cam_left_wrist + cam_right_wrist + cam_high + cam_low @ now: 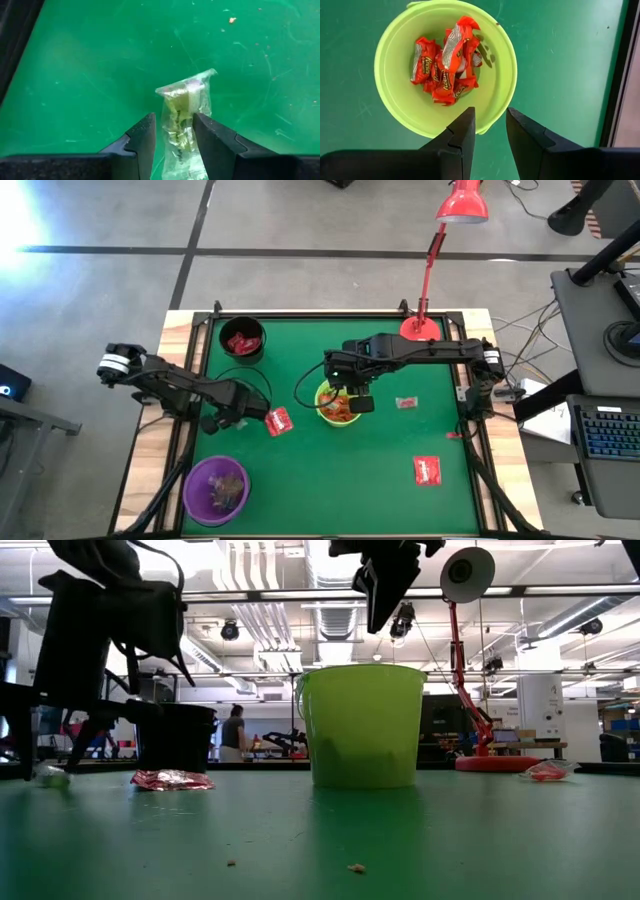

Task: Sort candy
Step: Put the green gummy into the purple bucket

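Observation:
My left gripper is over the table's left middle, part open around a small clear-wrapped candy. A flat red packet lies on the green mat just right of it. My right gripper hangs open and empty above the lime-green bowl, which holds several orange-red wrapped candies. In the low view this gripper is well above the bowl. The black bowl holds red packets. The purple bowl holds pale candies. My left gripper has the clear-wrapped candy loose between its two fingers, on the wrapper's two long sides. The wrapper's crimped free end sticks out past the fingertips. The candy is on the mat.
More red packets lie on the mat at the right: one near the front, one beside the lime bowl. A red desk lamp stands at the far edge. In the low view a pale candy lies on the mat at the left.

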Motion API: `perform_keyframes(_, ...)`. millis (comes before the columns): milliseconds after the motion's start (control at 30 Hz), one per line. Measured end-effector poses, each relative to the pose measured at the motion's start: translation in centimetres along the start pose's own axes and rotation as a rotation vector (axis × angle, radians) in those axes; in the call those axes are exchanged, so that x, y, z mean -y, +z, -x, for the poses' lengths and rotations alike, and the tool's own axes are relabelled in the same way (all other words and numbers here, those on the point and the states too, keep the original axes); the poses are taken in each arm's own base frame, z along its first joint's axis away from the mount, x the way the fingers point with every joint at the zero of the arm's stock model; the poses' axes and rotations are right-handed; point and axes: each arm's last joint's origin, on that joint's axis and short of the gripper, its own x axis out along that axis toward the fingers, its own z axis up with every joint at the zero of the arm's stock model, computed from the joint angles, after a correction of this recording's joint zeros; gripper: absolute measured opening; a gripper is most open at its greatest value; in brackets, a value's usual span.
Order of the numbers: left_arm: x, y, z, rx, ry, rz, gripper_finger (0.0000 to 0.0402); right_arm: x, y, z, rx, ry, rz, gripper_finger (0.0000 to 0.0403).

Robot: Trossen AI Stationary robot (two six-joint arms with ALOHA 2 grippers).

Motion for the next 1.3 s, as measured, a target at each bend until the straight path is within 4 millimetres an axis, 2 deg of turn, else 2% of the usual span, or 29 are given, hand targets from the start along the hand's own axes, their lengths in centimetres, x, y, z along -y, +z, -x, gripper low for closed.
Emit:
perform_keyframes(333,-0.4,0.4,-0.9,0.032,0.003,-0.011,0.0114,0.0,0.0,0.0,0.002,0.0,0.007,0.0098)
perform_keyframes(467,-0.4,0.6,-0.9,0.081,-0.025,-0.045,0.0076,0.0,0.0,0.0,0.002,0.0,0.007,0.01)
perform_keyframes(633,-0.1,0.6,-0.6,0.137,-0.06,-0.173,0.0011,0.0,0.0,0.0,0.002,0.0,0.006,0.0096)
perform_keyframes(833,0.0,0.5,-0.4,0.129,-0.058,-0.204,0.0005,0.0,0.0,0.0,0.002,0.0,-0.002,0.0098)
perform_keyframes(1067,1.2,-0.7,2.3,0.089,-0.104,-0.355,0.0001,0.0,0.0,0.0,0.001,0.0,0.005,0.0093)
perform_keyframes(1200,1.6,-1.6,5.1,0.082,-0.125,-0.451,0.0,0.0,0.0,0.0,0.001,0.0,0.009,0.0095)
perform_keyframes(1300,1.8,-2.4,7.6,0.076,-0.152,-0.586,0.0,0.0,0.0,0.0,0.001,0.0,0.02,0.0095)
